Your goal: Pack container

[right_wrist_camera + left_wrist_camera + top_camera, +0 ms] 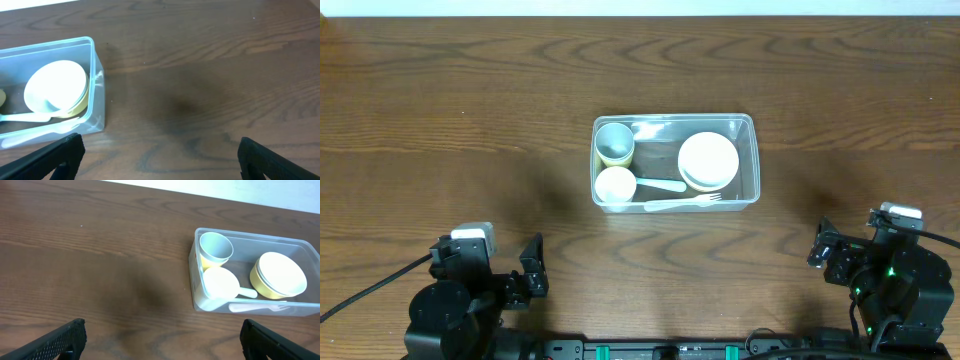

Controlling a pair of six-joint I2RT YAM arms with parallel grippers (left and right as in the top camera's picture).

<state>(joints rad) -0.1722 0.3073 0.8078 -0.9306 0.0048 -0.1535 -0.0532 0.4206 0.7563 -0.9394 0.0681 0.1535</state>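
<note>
The clear container (748, 128) stands mid-table. Inside are a yellow cup (614, 143), a small white bowl (616, 185), stacked white and yellow bowls (708, 160), a white spoon (665, 184) and a white fork (682, 203). It also shows in the left wrist view (195, 262) and the right wrist view (97, 95). My left gripper (160, 340) is open and empty near the front left edge. My right gripper (157, 157) is open and empty at the front right. Both are well apart from the container.
The wooden table (440, 120) spreads around the container. A pale wall strip (640, 6) runs along the far edge. Both arm bases (450, 310) sit at the near edge.
</note>
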